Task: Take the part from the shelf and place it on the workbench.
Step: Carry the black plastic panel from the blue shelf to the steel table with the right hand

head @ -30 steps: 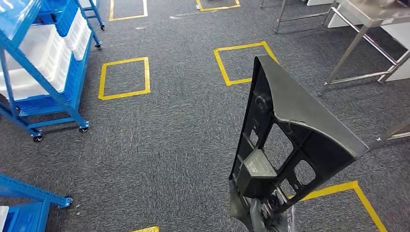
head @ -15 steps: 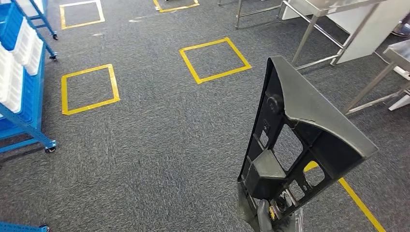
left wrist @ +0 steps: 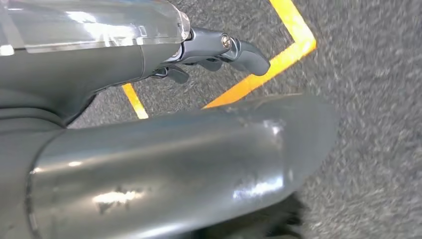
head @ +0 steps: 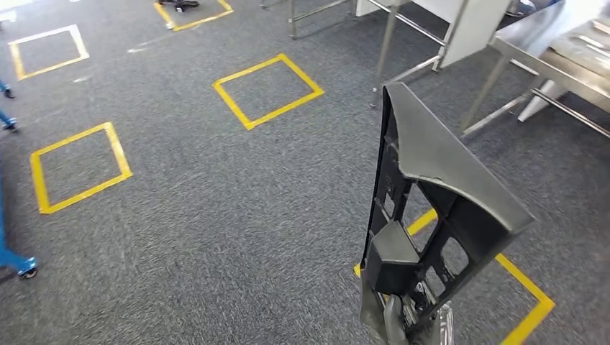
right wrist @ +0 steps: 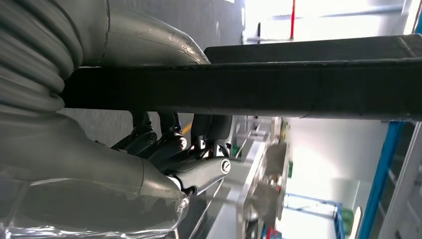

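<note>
Matte black plastic fills the near foreground of your head view: the part (head: 431, 208), a tall wedge-shaped panel with a smooth curved outer face, a ribbed inner frame, several open cut-outs and one boxy pocket low down. It stands almost upright, tilted a little, its narrow tip pointing away from you and its broad end flaring to the right. Your right robot hand (head: 403, 323) grips it at the very bottom edge of the picture, grey fingers wrapped about the lower frame. In the right wrist view you see that same robot hand (right wrist: 169, 154) with its dark fingers (right wrist: 194, 144) curled up against the underside of the part's flat black edge (right wrist: 308, 84), which runs straight across the picture.

Your left robot hand (left wrist: 209, 50) hangs over the floor; its dark fingers (left wrist: 244, 52) bend slightly and carry nothing, with a clear cover and a glossy grey shell close behind them.

Under the part lies grey, short-pile carpet (head: 216, 215), speckled in texture. You can count five yellow tape squares (head: 266, 90) marked on it: one partly hidden behind the part, one at the left, one in the middle, and two farther off at the top edge.

Beyond, at the upper right, stands a steel counter (head: 575, 61) with a brushed metal top and thin tubular legs, well apart from the held part. A second set of metal legs (head: 316, 11) shows farther back.
</note>
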Motion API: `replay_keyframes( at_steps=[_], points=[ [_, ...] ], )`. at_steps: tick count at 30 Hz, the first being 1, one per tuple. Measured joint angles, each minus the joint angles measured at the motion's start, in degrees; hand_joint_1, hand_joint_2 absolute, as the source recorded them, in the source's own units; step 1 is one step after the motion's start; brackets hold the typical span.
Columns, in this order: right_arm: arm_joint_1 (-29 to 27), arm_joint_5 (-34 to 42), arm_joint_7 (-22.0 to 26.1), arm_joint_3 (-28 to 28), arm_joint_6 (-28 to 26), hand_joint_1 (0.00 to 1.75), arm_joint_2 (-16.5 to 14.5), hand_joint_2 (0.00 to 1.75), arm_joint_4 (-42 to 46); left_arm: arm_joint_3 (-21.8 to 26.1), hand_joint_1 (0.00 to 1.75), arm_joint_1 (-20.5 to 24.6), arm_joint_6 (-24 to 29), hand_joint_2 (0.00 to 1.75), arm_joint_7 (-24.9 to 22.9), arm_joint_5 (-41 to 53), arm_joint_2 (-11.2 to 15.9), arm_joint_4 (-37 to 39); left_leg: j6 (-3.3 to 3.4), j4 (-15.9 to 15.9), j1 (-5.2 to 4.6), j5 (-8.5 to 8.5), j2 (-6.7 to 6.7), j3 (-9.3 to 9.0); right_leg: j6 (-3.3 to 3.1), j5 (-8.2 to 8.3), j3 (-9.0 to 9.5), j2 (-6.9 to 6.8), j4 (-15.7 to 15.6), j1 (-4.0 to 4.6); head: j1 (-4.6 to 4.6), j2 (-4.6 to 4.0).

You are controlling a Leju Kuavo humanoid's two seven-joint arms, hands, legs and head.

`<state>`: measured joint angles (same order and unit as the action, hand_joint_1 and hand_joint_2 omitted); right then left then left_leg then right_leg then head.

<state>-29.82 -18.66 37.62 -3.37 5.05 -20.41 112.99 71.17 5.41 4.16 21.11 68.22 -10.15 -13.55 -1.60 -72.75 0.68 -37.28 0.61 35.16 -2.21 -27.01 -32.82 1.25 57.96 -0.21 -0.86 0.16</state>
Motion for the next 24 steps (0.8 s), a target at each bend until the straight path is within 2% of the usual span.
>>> replay_keyframes(
  at_steps=[1,2,3,4,5,6,7,9,10,11,13,14,15,16,17,18,19,21,22,23,24],
  points=[
    [-0.05,-0.09,0.0,0.01,-0.08,1.75,-0.01,1.75,0.01,0.05,0.0,-0.11,0.01,0.0,0.01,-0.09,-0.01,0.0,0.02,-1.88,0.0,0.0,-0.18,1.13,-0.03,-0.01,0.01,0.93,0.09,0.05,0.01,-0.01],
    [-0.09,-0.15,0.0,0.02,-0.16,1.75,-0.01,1.75,0.01,0.1,0.0,-0.17,-0.02,0.0,0.07,-0.17,-0.01,0.0,0.12,-1.28,0.0,1.32,-0.31,1.19,-0.01,-0.03,0.04,1.89,0.23,0.06,0.01,-0.01],
    [-0.11,-0.2,-0.01,0.03,-0.26,1.75,-0.01,1.75,0.01,0.16,0.0,-0.18,-0.11,0.0,0.15,-0.23,-0.01,0.0,0.28,1.64,0.0,3.6,-0.72,0.2,0.04,-0.07,0.07,2.84,0.4,0.06,0.01,-0.01],
    [-0.11,-0.25,-0.01,0.04,-0.34,1.75,-0.01,1.75,0.01,0.23,0.0,-0.19,-0.26,0.0,0.24,-0.26,0.03,0.0,0.51,5.81,0.02,6.04,-1.91,-1.32,0.13,-0.13,0.04,3.71,0.57,0.0,0.03,-0.01],
    [-0.11,-0.31,-0.02,0.06,-0.41,1.75,-0.01,1.75,0.01,0.3,0.0,-0.18,-0.48,0.0,0.33,-0.24,0.1,0.0,0.75,9.8,0.1,7.79,-3.37,-2.82,0.3,-0.21,-0.08,4.52,0.83,0.04,0.02,-0.01],
    [-0.12,-0.4,-0.02,0.07,-0.45,1.75,-0.01,1.75,0.01,0.34,0.0,-0.19,-0.66,0.0,0.38,-0.21,0.17,0.0,0.94,12.57,0.13,8.73,-4.6,-3.84,0.56,-0.22,-0.29,5.24,1.01,0.01,0.04,-0.01],
    [-0.15,-0.52,-0.02,0.09,-0.46,1.75,-0.01,1.75,0.02,0.36,0.0,-0.18,-0.79,0.0,0.4,-0.15,0.25,0.0,1.1,13.96,0.12,8.9,-5.43,-4.32,0.89,-0.18,-0.54,5.89,1.11,-0.06,0.04,-0.01],
    [-0.32,-0.84,-0.01,0.14,-0.56,1.75,-0.01,1.75,0.08,0.37,0.0,-0.11,-0.9,0.0,0.41,0.08,0.27,0.0,1.49,14.47,0.09,8.91,-4.68,-4.57,1.73,0.09,-0.95,7.11,1.04,-0.19,0.04,0.0],
    [-0.45,-1.01,-0.02,0.19,-0.63,1.75,-0.01,1.75,0.14,0.37,0.0,-0.05,-0.93,0.0,0.42,0.23,0.25,0.0,1.83,14.78,0.17,9.13,-3.93,-4.73,2.04,0.02,-1.1,6.75,1.19,-0.15,0.05,0.01],
    [-0.54,-1.15,-0.02,0.24,-0.69,1.75,-0.01,1.75,0.23,0.36,0.0,-0.03,-0.96,0.0,0.43,0.38,0.22,0.0,2.25,15.12,0.3,9.39,-3.15,-4.87,2.26,-0.57,-1.54,5.49,1.99,-0.03,-0.1,0.01],
    [-0.53,-1.33,-0.02,0.33,-0.73,1.75,-0.01,1.75,0.37,0.35,0.0,-0.13,-0.99,0.0,0.46,0.65,0.2,0.0,2.8,15.58,0.39,9.7,-1.46,-4.97,2.54,-3.45,-3.79,1.6,6.67,0.09,-0.5,0.01],
    [-0.47,-1.4,-0.03,0.34,-0.74,1.75,-0.01,1.75,0.39,0.35,0.0,-0.26,-0.99,0.0,0.48,0.74,0.2,0.0,2.91,15.61,0.33,9.69,-0.58,-4.94,2.73,-5.4,-5.69,0.2,10.51,0.0,-0.74,0.0],
    [-0.46,-1.47,-0.04,0.37,-0.79,1.75,-0.01,1.75,0.39,0.35,0.0,-0.39,-1.02,0.0,0.48,0.82,0.21,0.0,2.91,15.6,0.27,9.64,0.38,-4.93,2.96,-6.84,-7.52,-0.47,14.17,-0.16,-0.78,0.0],
    [-0.49,-1.57,-0.05,0.4,-0.91,1.75,-0.01,1.75,0.38,0.35,0.0,-0.46,-1.08,0.0,0.47,0.89,0.21,0.0,2.88,15.59,0.24,9.55,1.3,-4.94,3.17,-7.39,-8.73,-0.79,16.56,-0.33,-0.78,-0.01],
    [-0.52,-1.72,-0.07,0.44,-1.11,1.75,-0.01,1.75,0.38,0.34,0.0,-0.47,-1.15,0.0,0.47,0.98,0.21,0.0,2.81,15.58,0.23,9.43,2.22,-5.01,3.36,-6.89,-8.96,-1.01,17.01,-0.5,-0.79,-0.01],
    [-0.55,-1.93,-0.09,0.47,-1.32,1.75,-0.01,1.75,0.38,0.33,0.0,-0.44,-1.25,0.0,0.47,1.09,0.21,0.0,2.69,15.58,0.25,9.29,3.0,-5.16,3.47,-5.28,-7.8,-1.33,14.84,-0.64,-0.79,-0.01],
    [-0.56,-2.15,-0.1,0.49,-1.52,1.75,-0.01,1.75,0.38,0.32,0.0,-0.39,-1.36,0.0,0.48,1.2,0.2,0.0,2.5,15.57,0.26,9.11,3.7,-5.4,3.48,-3.14,-5.52,-2.12,10.74,-0.72,-0.8,-0.01],
    [-0.51,-2.53,-0.13,0.48,-1.69,1.75,-0.02,1.75,0.42,0.31,0.0,-0.32,-1.5,0.0,0.49,1.33,0.22,0.0,1.92,15.55,0.1,8.68,4.86,-5.9,3.13,-0.58,-1.27,-4.34,3.03,-0.44,-0.78,0.0],
    [-0.5,-2.64,-0.14,0.43,-1.7,1.75,-0.03,1.75,0.45,0.31,0.0,-0.27,-1.54,0.0,0.5,1.35,0.23,0.0,1.6,15.55,0.0,8.5,5.31,-6.09,2.86,-0.22,-0.23,-5.05,1.04,-0.22,-0.76,0.0],
    [-0.51,-2.74,-0.15,0.38,-1.72,1.75,-0.04,1.75,0.49,0.3,0.0,-0.2,-1.56,0.0,0.51,1.36,0.24,0.0,1.26,15.58,-0.1,8.38,5.78,-6.3,2.57,-0.43,-0.11,-5.08,0.54,0.02,-0.73,0.0],
    [-0.57,-2.81,-0.15,0.33,-1.75,1.75,-0.05,1.75,0.54,0.29,0.0,-0.09,-1.58,0.0,0.52,1.36,0.24,0.0,0.94,15.63,-0.12,8.28,6.3,-6.53,2.29,-0.33,-0.23,-4.44,0.45,0.11,-0.74,0.0]
  ],
)
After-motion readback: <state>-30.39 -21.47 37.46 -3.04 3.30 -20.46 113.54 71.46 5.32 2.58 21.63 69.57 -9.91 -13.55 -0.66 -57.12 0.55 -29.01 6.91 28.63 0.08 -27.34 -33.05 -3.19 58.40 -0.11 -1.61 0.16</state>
